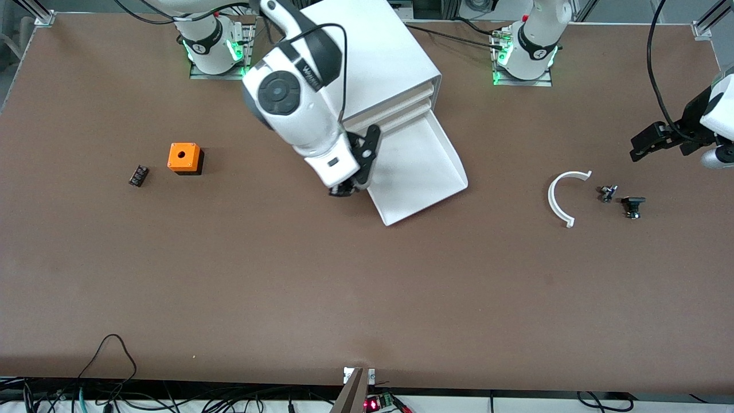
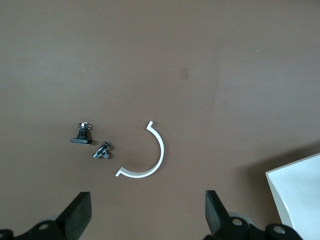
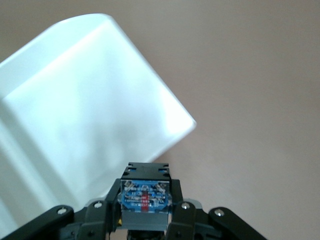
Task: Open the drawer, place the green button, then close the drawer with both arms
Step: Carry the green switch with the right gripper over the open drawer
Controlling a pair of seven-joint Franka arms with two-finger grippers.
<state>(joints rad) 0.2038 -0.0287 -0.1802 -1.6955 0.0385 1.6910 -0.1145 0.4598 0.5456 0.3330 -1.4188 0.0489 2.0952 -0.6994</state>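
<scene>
The lowest drawer point(image 1: 427, 172) of the white cabinet point(image 1: 378, 63) is pulled out, a shallow white tray; it also shows in the right wrist view point(image 3: 85, 110). My right gripper point(image 1: 344, 189) hangs by the drawer's front corner toward the right arm's end, shut on the button point(image 3: 144, 196). The button shows a black body and a blue-labelled clear face; its green cap is hidden. My right gripper point(image 3: 145, 222) holds it over the drawer's rim. My left gripper point(image 1: 642, 143) is open and empty over the table at the left arm's end; it shows in its wrist view point(image 2: 145, 220).
A white half-ring point(image 1: 559, 198) point(image 2: 150, 160) and two small dark parts point(image 1: 606, 193) point(image 1: 633, 205) lie below the left gripper. An orange cube with a hole point(image 1: 184, 158) and a small black part point(image 1: 138, 175) lie toward the right arm's end.
</scene>
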